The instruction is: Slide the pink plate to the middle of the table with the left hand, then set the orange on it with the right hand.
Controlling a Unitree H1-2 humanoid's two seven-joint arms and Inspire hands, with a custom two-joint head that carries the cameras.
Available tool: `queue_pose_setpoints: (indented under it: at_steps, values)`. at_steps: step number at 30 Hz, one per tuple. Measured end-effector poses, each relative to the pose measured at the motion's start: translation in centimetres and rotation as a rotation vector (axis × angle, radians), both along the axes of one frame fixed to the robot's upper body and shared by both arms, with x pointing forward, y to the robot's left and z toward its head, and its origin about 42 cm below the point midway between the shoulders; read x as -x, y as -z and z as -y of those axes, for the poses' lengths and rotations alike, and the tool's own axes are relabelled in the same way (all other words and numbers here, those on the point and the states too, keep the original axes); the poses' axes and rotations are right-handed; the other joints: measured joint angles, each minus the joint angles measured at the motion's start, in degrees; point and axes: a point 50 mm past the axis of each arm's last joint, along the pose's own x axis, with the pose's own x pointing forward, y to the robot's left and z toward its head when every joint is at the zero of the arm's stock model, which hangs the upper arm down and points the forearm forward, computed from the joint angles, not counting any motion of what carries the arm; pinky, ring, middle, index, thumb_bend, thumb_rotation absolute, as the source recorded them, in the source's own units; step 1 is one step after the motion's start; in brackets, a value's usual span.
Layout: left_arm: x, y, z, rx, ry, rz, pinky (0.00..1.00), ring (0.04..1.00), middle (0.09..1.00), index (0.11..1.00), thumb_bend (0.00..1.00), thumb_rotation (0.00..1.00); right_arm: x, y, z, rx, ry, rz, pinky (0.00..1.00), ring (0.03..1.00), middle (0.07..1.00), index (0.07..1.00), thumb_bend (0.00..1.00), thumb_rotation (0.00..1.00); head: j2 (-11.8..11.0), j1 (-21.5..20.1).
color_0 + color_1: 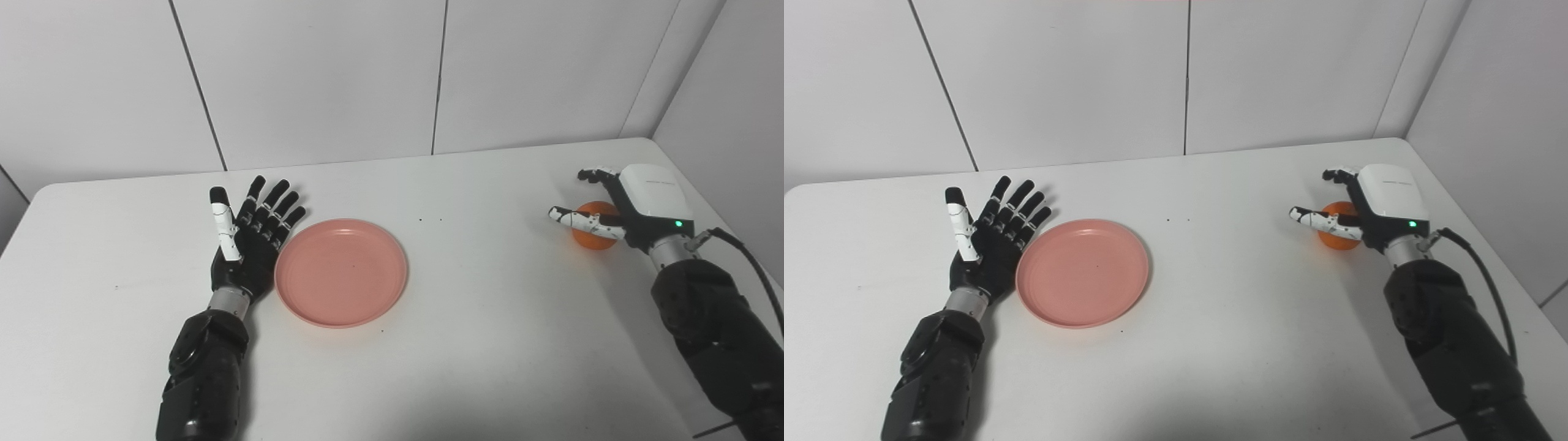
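On the white bench (490, 343), the pink plate (341, 272) lies near the middle, touching the spread, empty left hand (248, 242). The right hand (621, 211) has fingers (585, 222) curled loosely around the orange (593, 240); it should close evenly before lifting.

Left hand (248, 236) flat, fingers (272, 205) spread; right hand (637, 208) half-curled.

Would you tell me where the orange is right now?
The orange sits on the table's far right side, under the right hand, well apart from the pink plate.
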Motion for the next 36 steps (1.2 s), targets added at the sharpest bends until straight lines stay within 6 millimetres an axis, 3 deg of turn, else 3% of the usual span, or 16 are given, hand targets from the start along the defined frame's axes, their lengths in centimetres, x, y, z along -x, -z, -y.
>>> queue_pose_setpoints:
  at_steps: [9,25,36]
  values:
    - [0.0,0.0,0.0,0.0,0.001,0.0,0.84,0.875,0.874,1.0,0.97,0.88,-0.2,0.6,0.5,-0.001,0.017,-0.019,0.74,0.768,0.774,0.736,0.86,0.97,0.26,0.35]
    - [0.5,0.0,0.0,-0.005,0.001,0.007,0.84,0.883,0.885,1.0,0.95,0.9,-1.3,1.3,0.5,0.023,0.03,-0.03,0.77,0.766,0.77,0.741,0.86,0.97,0.44,0.7]
    - [0.6,0.1,0.0,-0.005,0.001,0.008,0.84,0.873,0.878,1.0,0.96,0.89,-1.7,2.7,1.1,0.028,0.053,-0.081,0.71,0.723,0.738,0.735,0.86,0.95,0.53,0.97]
